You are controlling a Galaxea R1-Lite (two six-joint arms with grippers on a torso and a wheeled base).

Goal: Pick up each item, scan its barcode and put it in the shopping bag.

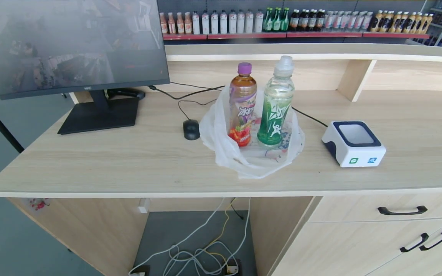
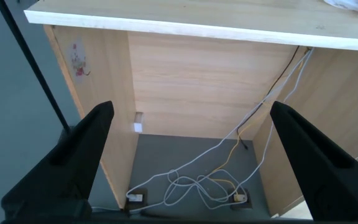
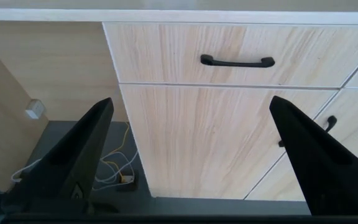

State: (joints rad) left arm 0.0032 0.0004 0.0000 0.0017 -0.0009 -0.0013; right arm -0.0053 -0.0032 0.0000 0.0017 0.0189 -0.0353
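Observation:
Two bottles stand upright inside a white plastic shopping bag (image 1: 221,147) in the middle of the wooden counter (image 1: 129,161): a tea bottle with a purple cap (image 1: 242,105) and a green-labelled bottle with a clear cap (image 1: 276,103). A white barcode scanner box (image 1: 353,143) with a dark-rimmed window sits to their right. My left gripper (image 2: 191,118) is open in front of the counter, just above the height of its top, facing the open bay with cables. My right gripper (image 3: 191,118) is open too, just above counter height in front of the drawers.
A monitor (image 1: 71,42) on a black stand occupies the counter's left rear, with a black mouse (image 1: 191,129) beside the bag. A raised shelf (image 1: 313,51) runs along the back. Drawers with black handles (image 3: 237,61) lie under the right side; loose cables (image 2: 197,183) under the middle.

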